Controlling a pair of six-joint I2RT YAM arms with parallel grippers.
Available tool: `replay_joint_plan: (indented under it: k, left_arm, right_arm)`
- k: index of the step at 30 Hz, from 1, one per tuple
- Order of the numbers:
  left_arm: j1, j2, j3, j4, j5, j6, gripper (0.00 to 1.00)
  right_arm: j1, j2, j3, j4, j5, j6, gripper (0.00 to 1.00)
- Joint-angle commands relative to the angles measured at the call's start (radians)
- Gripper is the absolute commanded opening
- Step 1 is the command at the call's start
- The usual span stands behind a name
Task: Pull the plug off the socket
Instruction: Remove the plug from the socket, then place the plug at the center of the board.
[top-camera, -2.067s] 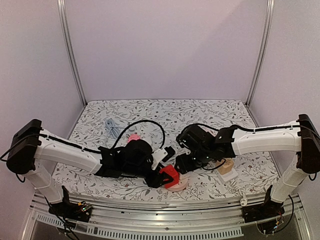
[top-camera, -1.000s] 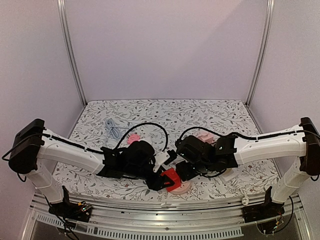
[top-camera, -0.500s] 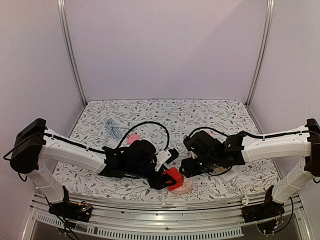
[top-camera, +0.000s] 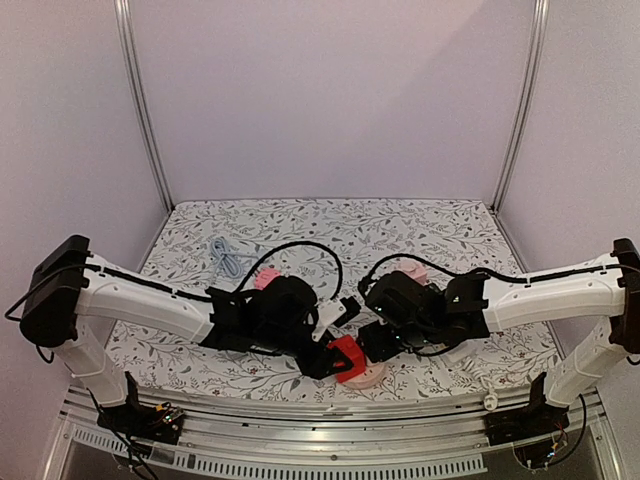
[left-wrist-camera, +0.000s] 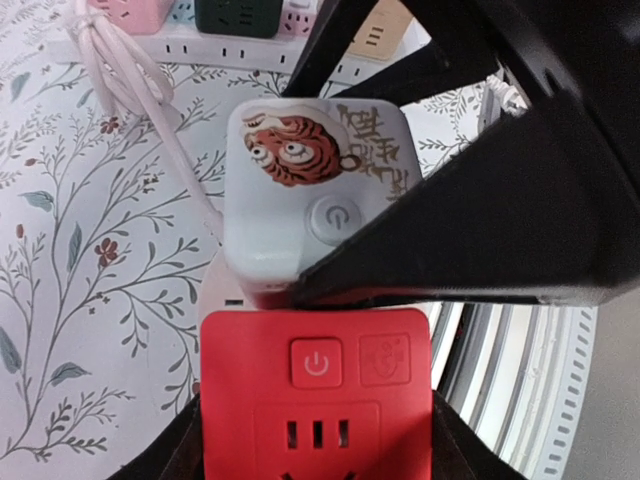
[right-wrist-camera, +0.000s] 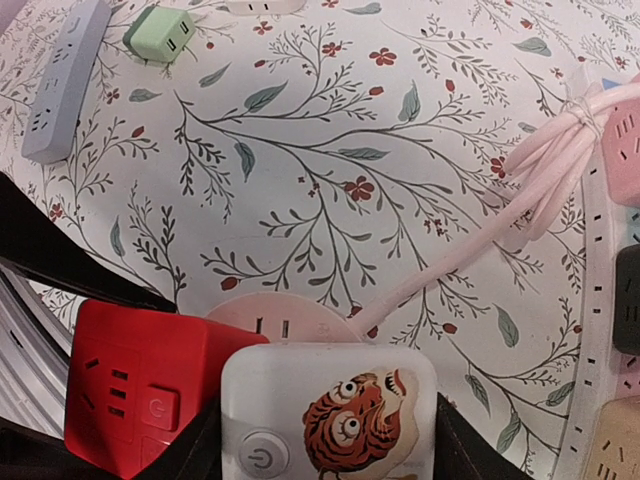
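With the red adapter (left-wrist-camera: 315, 395) clamped in the half-spread left gripper (left-wrist-camera: 315, 445) and the tiger plug (right-wrist-camera: 335, 405) likewise in the right gripper (right-wrist-camera: 325, 450) — both seated on the pink socket (right-wrist-camera: 270, 315) — the plug is best drawn straight off, the adapter being held down.

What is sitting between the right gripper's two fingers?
The white tiger-print plug, clamped on both sides by the right gripper. The right wrist view shows it best.

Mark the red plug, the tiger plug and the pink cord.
red plug (left-wrist-camera: 315, 400), left wrist view, top face between button and slots.
tiger plug (right-wrist-camera: 355, 420), right wrist view, on the tiger picture.
pink cord (right-wrist-camera: 440, 268), right wrist view, mid-length.
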Motion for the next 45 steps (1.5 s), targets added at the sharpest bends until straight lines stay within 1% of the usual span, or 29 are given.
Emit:
replay_joint_plan:
  k: [1, 5, 8, 13, 16, 19, 23, 25, 28, 29, 30, 33, 35, 36, 37, 38, 39, 41, 45]
  left_arm:
    - [0.017, 0.044, 0.018, -0.124, -0.048, 0.021, 0.16]
    - [0.017, 0.046, 0.019, -0.132, -0.038, 0.032, 0.16]
    - [0.017, 0.04, 0.013, -0.145, -0.038, 0.038, 0.16]
    - [0.017, 0.039, -0.005, -0.141, -0.039, 0.048, 0.16]
    - [0.017, 0.043, -0.003, -0.145, -0.036, 0.055, 0.16]
    - [0.017, 0.034, -0.008, -0.148, -0.036, 0.063, 0.15]
    - [0.019, 0.022, -0.003, -0.165, -0.05, 0.068, 0.16]
    - [0.02, 0.012, -0.008, -0.157, -0.057, 0.061, 0.17]
    - [0.022, 0.002, -0.013, -0.147, -0.063, 0.038, 0.25]
    - [0.022, -0.001, -0.011, -0.147, -0.064, 0.027, 0.29]
    - [0.023, -0.004, -0.007, -0.147, -0.068, 0.017, 0.37]
    - [0.028, -0.028, 0.006, -0.141, -0.081, -0.009, 0.69]
    - [0.032, -0.052, 0.018, -0.135, -0.081, -0.02, 0.8]
    - [0.036, -0.064, 0.024, -0.133, -0.08, -0.026, 0.89]
    - [0.04, -0.079, 0.031, -0.134, -0.076, -0.029, 0.92]
    - [0.044, -0.095, 0.036, -0.136, -0.069, -0.032, 0.98]
    - [0.05, -0.114, 0.039, -0.14, -0.067, -0.036, 0.99]
    - [0.063, -0.155, 0.045, -0.164, -0.062, -0.041, 0.99]
    - [0.12, -0.267, 0.045, -0.275, -0.095, -0.072, 0.99]
  right_arm:
    - [0.028, -0.049, 0.057, 0.048, -0.037, -0.072, 0.2]
    - [0.025, -0.052, 0.072, 0.043, -0.028, -0.033, 0.2]
    - [-0.002, -0.06, 0.066, 0.045, -0.047, 0.006, 0.2]
    - [-0.093, -0.086, 0.035, 0.075, -0.188, 0.054, 0.2]
    - [-0.135, -0.101, 0.033, 0.075, -0.243, 0.067, 0.2]
    - [-0.141, -0.11, 0.04, 0.058, -0.217, 0.057, 0.2]
    - [-0.142, -0.122, 0.053, 0.015, -0.145, 0.047, 0.19]
    - [-0.141, -0.138, 0.063, -0.011, -0.104, 0.038, 0.19]
    - [-0.141, -0.169, 0.093, -0.06, -0.028, 0.011, 0.19]
    - [-0.142, -0.175, 0.1, -0.075, -0.004, -0.001, 0.2]
    - [-0.142, -0.182, 0.107, -0.082, 0.016, -0.008, 0.2]
    - [-0.142, -0.176, 0.134, -0.085, 0.048, -0.023, 0.2]
    - [-0.142, -0.16, 0.159, -0.083, 0.057, -0.022, 0.2]
    - [-0.142, -0.152, 0.173, -0.08, 0.057, -0.02, 0.2]
    - [-0.142, -0.138, 0.185, -0.075, 0.056, -0.02, 0.2]
    - [-0.142, -0.129, 0.196, -0.072, 0.055, -0.018, 0.2]
    - [-0.141, -0.122, 0.206, -0.068, 0.055, -0.019, 0.2]
    - [-0.142, -0.103, 0.221, -0.06, 0.055, -0.02, 0.2]
    - [-0.137, -0.045, 0.264, -0.051, 0.04, -0.026, 0.2]
